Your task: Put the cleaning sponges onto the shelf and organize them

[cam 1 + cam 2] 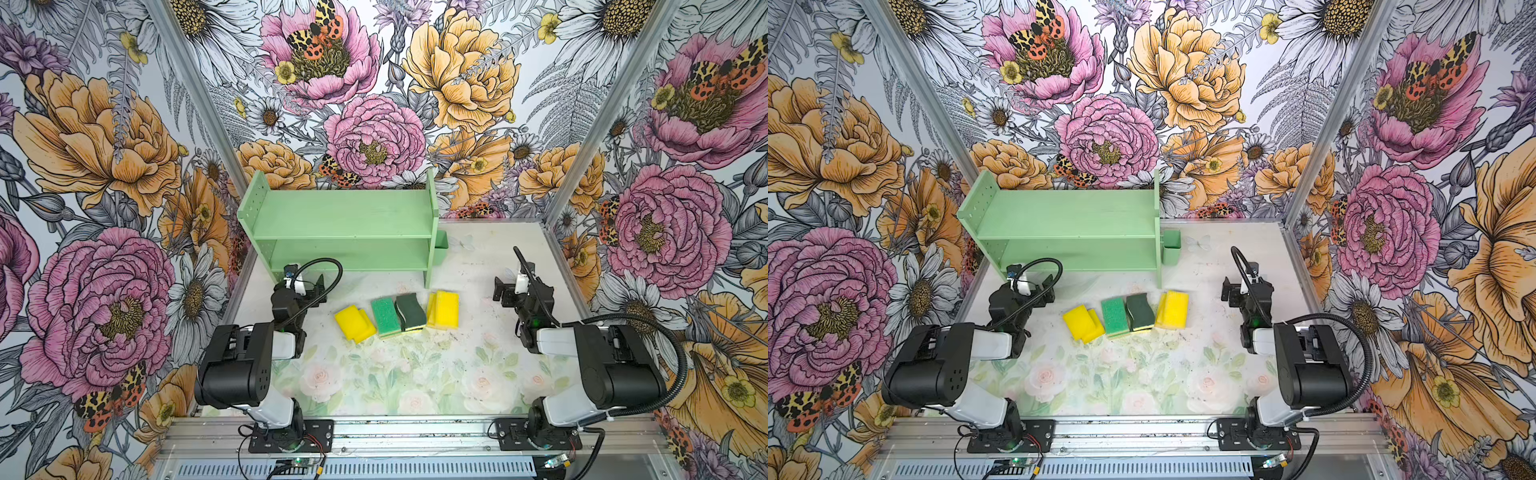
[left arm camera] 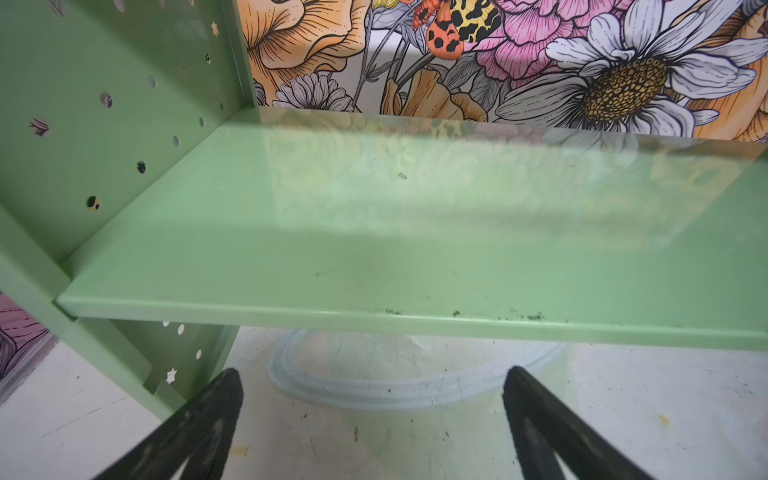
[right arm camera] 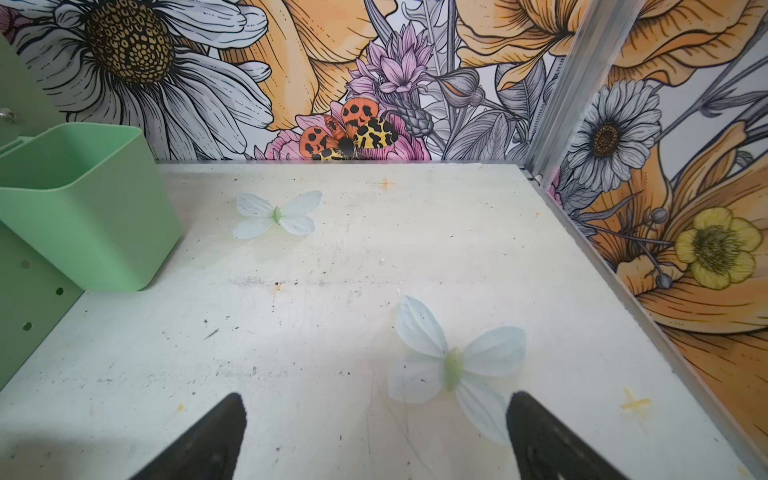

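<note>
The left arm (image 1: 237, 365) is seen folded at the elbow above its base, with the forearm stretched forward to the left front corner of the mint-green shelf (image 1: 345, 212). The left fingers (image 2: 208, 424) are spread wide apart, nothing is held between them, and they are aimed at the lower tier's front edge. The right arm (image 1: 615, 365) is folded likewise. The right fingers (image 3: 208, 436) are also spread wide and empty, held over the surface (image 1: 415, 374) to the right of the small green cup (image 3: 83, 216) hung on the shelf's side. The cleaning sponges (image 1: 384, 316) are laid in a row on the surface in front of the shelf, between the two arms: yellow ones (image 1: 353, 322) at both ends, and a bright-green-topped one just beside a dark-green-topped one (image 1: 410, 309) in the middle.
</note>
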You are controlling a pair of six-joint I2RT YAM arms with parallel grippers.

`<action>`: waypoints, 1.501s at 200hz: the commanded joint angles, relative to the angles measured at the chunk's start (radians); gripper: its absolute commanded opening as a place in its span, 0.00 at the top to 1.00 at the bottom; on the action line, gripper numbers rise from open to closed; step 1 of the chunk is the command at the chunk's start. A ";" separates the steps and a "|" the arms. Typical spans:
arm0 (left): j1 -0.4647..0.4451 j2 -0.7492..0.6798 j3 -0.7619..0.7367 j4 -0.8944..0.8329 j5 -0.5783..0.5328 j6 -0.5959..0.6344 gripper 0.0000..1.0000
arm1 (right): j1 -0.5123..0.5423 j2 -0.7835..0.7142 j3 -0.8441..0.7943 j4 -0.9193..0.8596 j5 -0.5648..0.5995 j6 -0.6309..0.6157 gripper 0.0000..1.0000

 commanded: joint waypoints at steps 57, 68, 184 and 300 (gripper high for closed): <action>0.002 -0.004 0.020 -0.003 0.000 0.000 0.01 | -0.006 0.008 0.012 0.032 -0.006 0.008 0.01; 0.000 -0.004 0.019 -0.003 0.002 -0.001 0.01 | -0.006 0.008 0.013 0.029 -0.006 0.009 0.00; 0.003 -0.003 0.024 -0.010 -0.021 -0.011 0.01 | -0.007 0.012 0.018 0.023 -0.004 0.013 0.05; -0.081 -0.095 -0.009 -0.027 -0.130 0.059 0.01 | -0.007 0.008 0.010 0.034 -0.003 0.011 0.02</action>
